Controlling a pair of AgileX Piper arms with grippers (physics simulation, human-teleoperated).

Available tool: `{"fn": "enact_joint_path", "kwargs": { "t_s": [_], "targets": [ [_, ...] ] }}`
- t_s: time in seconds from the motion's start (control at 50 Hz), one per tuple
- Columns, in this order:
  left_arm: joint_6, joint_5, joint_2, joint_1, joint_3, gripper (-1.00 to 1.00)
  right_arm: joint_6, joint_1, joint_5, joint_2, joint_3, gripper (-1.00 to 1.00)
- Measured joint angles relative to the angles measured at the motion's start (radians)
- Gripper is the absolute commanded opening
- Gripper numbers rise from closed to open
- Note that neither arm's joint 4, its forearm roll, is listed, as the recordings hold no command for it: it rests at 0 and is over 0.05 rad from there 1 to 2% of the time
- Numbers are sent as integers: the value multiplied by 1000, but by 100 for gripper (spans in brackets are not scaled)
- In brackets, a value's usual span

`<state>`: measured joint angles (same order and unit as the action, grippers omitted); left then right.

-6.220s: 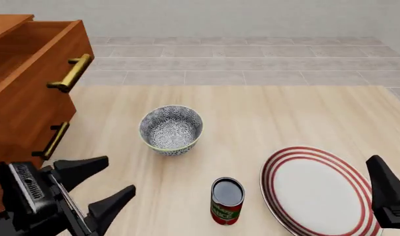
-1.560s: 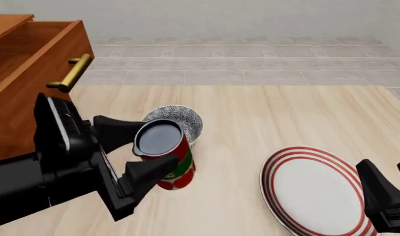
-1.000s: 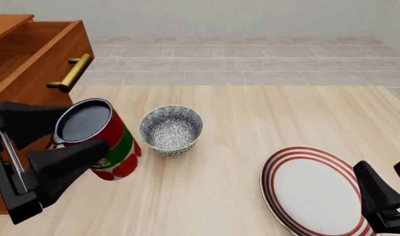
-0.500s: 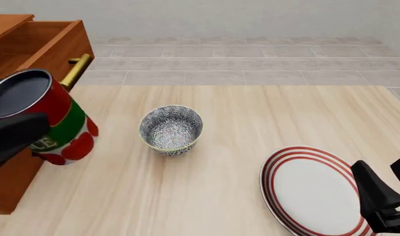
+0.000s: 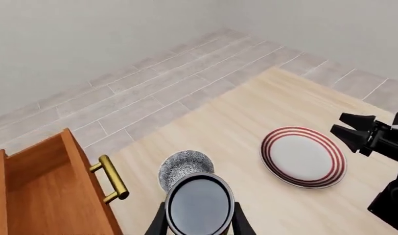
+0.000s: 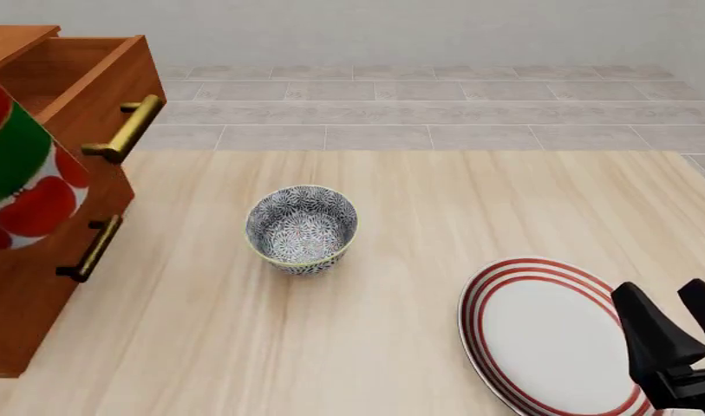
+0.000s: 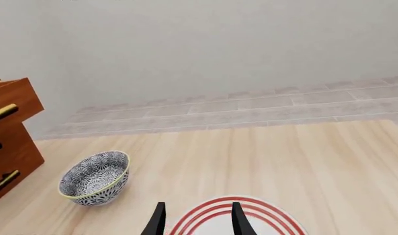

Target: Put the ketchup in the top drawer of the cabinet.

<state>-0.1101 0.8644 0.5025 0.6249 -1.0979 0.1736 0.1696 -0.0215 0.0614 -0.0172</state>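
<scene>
the ketchup (image 5: 199, 206) is in the air, pinched at its sides between the fingers of the left gripper (image 5: 199, 226), high over the worktop (image 6: 445, 217) near its left edge, beside the cabinet (image 6: 34, 260). in the front view only a slice of its red and green label (image 6: 16, 178) shows at the frame's left border, in front of the open top drawer (image 6: 75, 78).

to do this step well, i judge the can should be carried on over the drawer's front panel and brass handle (image 6: 123, 128), kept upright, then lowered inside before the fingers let go; clipping the panel edge looks like the main risk.

the left arm itself is out of the front view, and the drawer's floor is mostly unseen, so how deep it is cannot be told. the right gripper (image 7: 197, 219) hangs over the red-ringed plate (image 6: 549, 338) at the worktop's near right corner, jaws spread and holding nothing. the patterned bowl (image 6: 303, 227) sits mid-worktop, well apart from both.
</scene>
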Motion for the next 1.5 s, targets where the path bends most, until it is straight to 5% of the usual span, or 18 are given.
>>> {"fn": "enact_joint_path", "kwargs": {
  "t_s": [0.62, 1.5],
  "targets": [
    [-44, 124, 70, -177, -227, -100, 20, 4, -20, 8, 11, 100],
    [-17, 51, 214, -481, -243, -100, 31, 3, -9, 2, 17, 100]
  ]
}}
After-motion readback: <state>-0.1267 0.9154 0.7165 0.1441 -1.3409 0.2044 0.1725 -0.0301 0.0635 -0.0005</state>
